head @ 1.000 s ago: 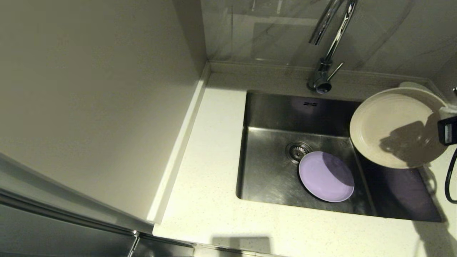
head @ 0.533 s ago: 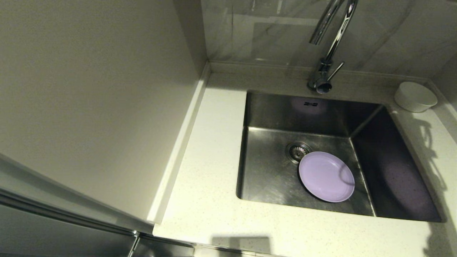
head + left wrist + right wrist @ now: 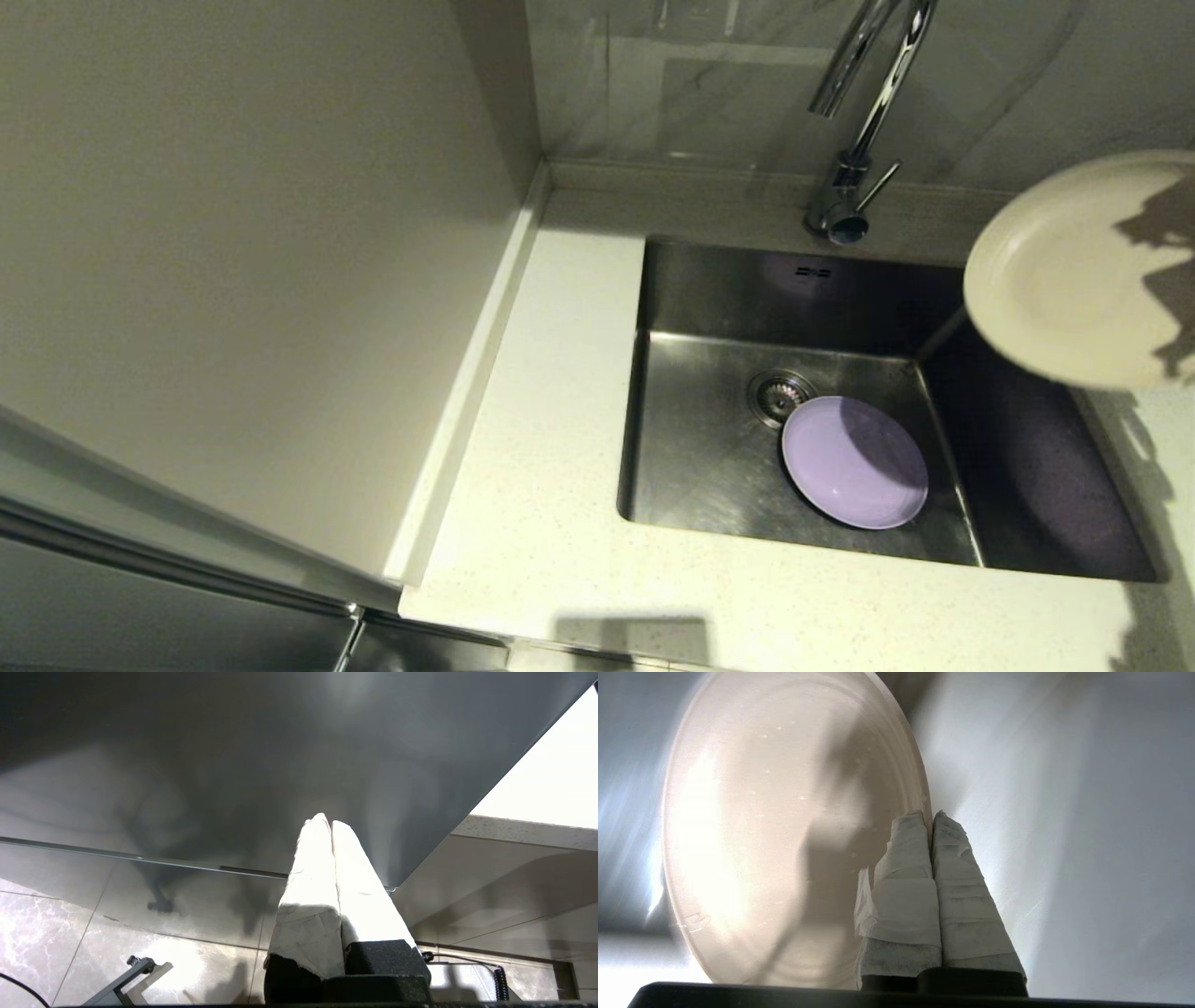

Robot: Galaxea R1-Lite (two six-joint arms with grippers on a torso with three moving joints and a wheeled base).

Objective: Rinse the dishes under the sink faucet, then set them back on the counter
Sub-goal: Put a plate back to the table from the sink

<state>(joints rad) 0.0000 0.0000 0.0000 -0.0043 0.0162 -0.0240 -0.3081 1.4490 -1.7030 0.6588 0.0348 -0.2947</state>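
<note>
right pincer (image 3: pixel 930 814) pinching round cream plate (image 3: pixel 784 826)

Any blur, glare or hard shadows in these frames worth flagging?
Head view: jagged dark shadow across the cream plate; streaky reflections on the faucet. Right wrist view: the plate's far edge smears; right gripper pinches its rim. Left wrist view: left gripper brightly lit, its base shaded.

Head view: looks steeply down on the sink (image 3: pixel 794 439) and surface (image 3: pixel 551 523).
Left wrist: low, facing cabinet and floor.
Right wrist: close on cream plate (image 3: pixel 784 826), shared with head view (image 3: pixel 1064 271).
</note>
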